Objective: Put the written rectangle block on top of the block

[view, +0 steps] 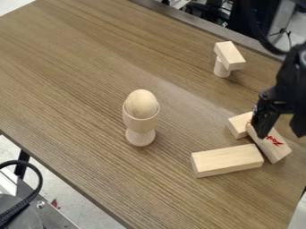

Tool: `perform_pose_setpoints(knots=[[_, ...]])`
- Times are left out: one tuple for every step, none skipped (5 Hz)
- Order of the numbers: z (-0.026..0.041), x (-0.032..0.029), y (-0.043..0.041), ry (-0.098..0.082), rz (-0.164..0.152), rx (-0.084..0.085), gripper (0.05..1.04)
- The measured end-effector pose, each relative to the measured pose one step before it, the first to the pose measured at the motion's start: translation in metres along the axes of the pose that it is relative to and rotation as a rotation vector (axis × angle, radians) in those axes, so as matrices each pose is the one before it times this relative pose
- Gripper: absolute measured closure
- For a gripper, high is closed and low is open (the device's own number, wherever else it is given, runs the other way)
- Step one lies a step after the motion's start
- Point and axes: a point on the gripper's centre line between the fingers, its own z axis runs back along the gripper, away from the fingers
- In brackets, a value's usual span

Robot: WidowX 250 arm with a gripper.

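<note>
The black WidowX 250 arm (293, 71) occupies the right edge of the camera view, which crops part of it. The two-finger gripper (281, 130) is mounted at its lower end and points downward. The fingers (263, 123) are spread, with a visible gap between them. Both tips sit at roughly equal height in the view; one finger lies close to the right border.

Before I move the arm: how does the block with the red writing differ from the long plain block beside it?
- Marking: the written block has red script on its face; the plain block shows none.
- Pose: in the camera view, the written block slants from upper left to lower right; the plain block runs closer to sideways.
- Gripper: it hangs over the written block, with the plain block off to one side.
Shared: pale wood, elongated rectangular shape.
</note>
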Motion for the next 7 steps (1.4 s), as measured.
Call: perform_pose_setpoints(knots=[[-0.00472,-0.00186,0.00004,0.0143,-0.0036,0.0153,0.083],[-0.00405,0.00081,-0.00222,0.0043,-0.0042,0.0100,0.083],[-0.00123,0.00117,0.00059,0.0065,0.0040,0.0017,0.083],[-0.00844,-0.00030,0.00130,0.0108,-0.0020,0.0210,0.083],[-0.00734,0.00003,0.00200,0.0157,-0.0060,0.0212,0.121],[0.00031,0.00090,-0.00063,0.0016,0.0013,-0.0052,0.389],[0.00247,0.00338,-0.00259,0.0064,0.0156,-0.0145,0.537]])
